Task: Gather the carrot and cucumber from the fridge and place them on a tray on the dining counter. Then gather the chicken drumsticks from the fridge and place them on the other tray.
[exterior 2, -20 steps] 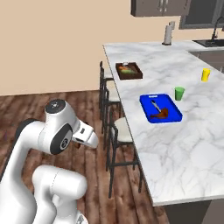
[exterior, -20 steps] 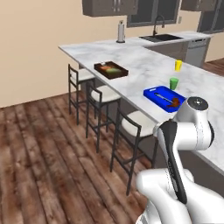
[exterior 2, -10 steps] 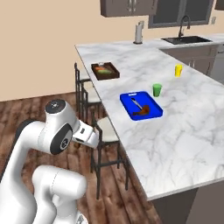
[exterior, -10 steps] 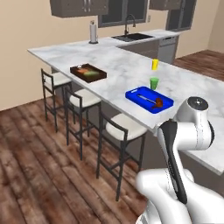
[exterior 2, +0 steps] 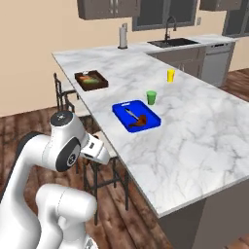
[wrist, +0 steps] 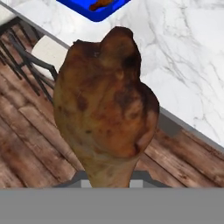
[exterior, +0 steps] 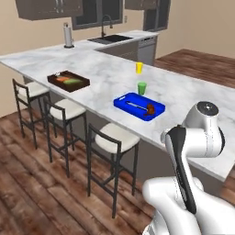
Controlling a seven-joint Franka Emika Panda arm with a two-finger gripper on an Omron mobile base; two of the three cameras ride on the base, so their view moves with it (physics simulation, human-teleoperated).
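In the left base view, a long white marble bench (exterior: 183,92) runs across the room. On it sits a blue rectangular plastic tray (exterior: 139,105) carrying a brown roasted chicken drumstick (exterior: 149,109) near its right end. Farther left lies a dark brown wooden tray (exterior: 68,81) with an orange carrot (exterior: 73,81) and a green cucumber (exterior: 65,78) lying side by side in it. A small green cup (exterior: 142,88) stands just beside the blue tray, and a small yellow cup (exterior: 139,68) stands farther back. Three black-framed stools with pale cushions (exterior: 115,137) line the near edge of the bench.

The right base view shows the blue tray (exterior 2: 136,115) mid-bench with its drumstick (exterior 2: 140,121), the green cup (exterior 2: 151,97) just beyond it, the yellow cup (exterior 2: 170,75) farther off, and the wooden tray (exterior 2: 91,80) toward the far left. A steel paper towel holder (exterior 2: 123,37) stands at the back.

In the hand view, a second large brown chicken drumstick (wrist: 105,109) stands upright, its narrow end clamped in the fingers at the bottom edge, over the wooden floor (wrist: 26,144) beside the bench edge (wrist: 183,87). A corner of the blue tray (wrist: 94,8) shows at the top.
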